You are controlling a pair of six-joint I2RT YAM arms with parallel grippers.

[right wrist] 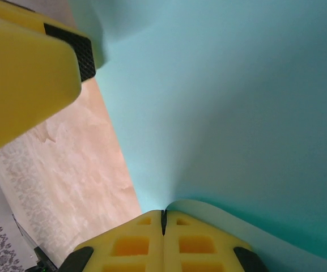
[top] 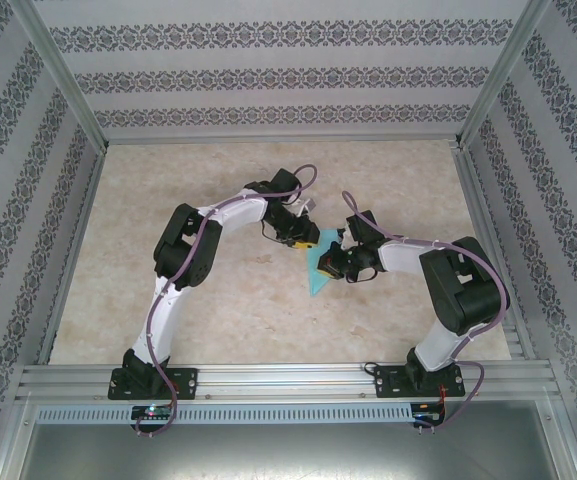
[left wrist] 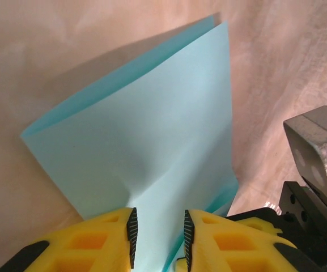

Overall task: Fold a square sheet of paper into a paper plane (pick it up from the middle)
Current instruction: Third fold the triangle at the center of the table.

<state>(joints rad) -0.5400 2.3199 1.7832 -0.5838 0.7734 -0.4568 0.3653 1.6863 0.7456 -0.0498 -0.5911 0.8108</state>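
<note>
Beige marbled tabletop point(top: 168, 200) lies under both arms, which meet near its middle. There the right pincer point(right wrist: 164, 214) has its jaws pressed together on an edge of the folded turquoise sheet of paper point(right wrist: 237, 113), which spreads up and away from its tips. The left pincer point(left wrist: 158, 226) stands slightly apart, with the sheet reaching into the gap between its tips and fanning out ahead of it.

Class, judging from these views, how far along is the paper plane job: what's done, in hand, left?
Done: the square sheet of paper is folded over once, two layers showing. In hand: the right gripper is shut on its edge; the left gripper has its jaws apart at it. Left: nose and wing folds; no dart shape shows yet.
</note>
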